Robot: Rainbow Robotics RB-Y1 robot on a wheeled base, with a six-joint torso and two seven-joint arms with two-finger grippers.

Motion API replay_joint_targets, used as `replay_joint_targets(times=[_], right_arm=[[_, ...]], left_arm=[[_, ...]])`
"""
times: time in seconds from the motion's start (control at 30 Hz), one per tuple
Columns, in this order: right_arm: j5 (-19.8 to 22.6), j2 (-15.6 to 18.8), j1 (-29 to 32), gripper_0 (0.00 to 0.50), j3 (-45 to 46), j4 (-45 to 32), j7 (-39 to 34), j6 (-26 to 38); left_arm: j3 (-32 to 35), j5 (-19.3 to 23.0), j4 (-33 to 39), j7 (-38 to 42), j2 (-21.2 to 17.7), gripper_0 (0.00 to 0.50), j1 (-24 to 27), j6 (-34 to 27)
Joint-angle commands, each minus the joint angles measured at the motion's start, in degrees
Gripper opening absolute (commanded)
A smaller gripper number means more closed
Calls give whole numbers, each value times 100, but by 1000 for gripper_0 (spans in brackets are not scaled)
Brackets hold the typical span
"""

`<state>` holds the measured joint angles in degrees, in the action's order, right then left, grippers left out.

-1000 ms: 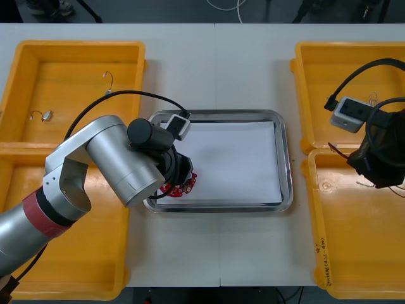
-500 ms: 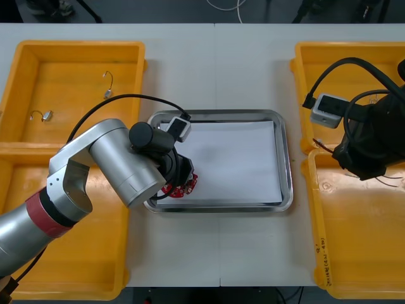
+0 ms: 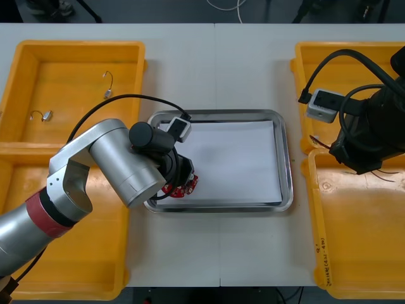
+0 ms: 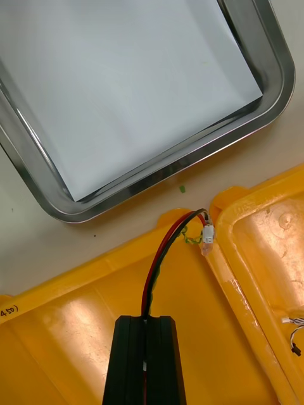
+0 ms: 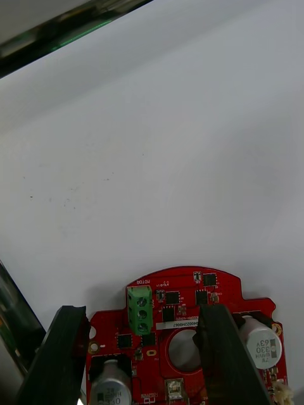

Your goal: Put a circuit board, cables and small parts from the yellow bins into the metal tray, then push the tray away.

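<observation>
left tool (image 5: 140, 313) over circuit board (image 5: 190, 294) | right tool (image 4: 144, 323) pinching cable (image 4: 166, 247)

A light bench (image 3: 215, 63) is viewed steeply from above. The left yellow bins (image 3: 76, 47) are set along one side and the right yellow bins (image 3: 316, 240) along the other. A metal tray (image 3: 286, 158) is placed between them, just beside the right pair.

My right gripper (image 4: 145, 321) has swung in from over the near right yellow bin (image 3: 354, 253) toward the metal tray (image 3: 288, 164). It now hangs above the wall between the two right bins, with the red and black cable (image 4: 163, 253) pinched in its fingers. My left arm (image 3: 114, 164) has shifted its elbow slightly.
</observation>
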<state>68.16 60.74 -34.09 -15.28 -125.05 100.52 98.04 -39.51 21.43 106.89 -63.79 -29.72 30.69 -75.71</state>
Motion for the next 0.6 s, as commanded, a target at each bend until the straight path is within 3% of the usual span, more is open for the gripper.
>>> replay_joint_targets(times=[0.03,0.33,0.6], right_arm=[[57,263,-221,0,-36,42,-33,39],[48,263,-221,0,-36,42,-33,39],[92,184,-212,0,-36,42,11,31]], left_arm=[[-22,90,122,649,107,500,139,74],[541,441,676,666,98,500,262,-542],[1314,881,1264,666,-60,500,376,-1517]])
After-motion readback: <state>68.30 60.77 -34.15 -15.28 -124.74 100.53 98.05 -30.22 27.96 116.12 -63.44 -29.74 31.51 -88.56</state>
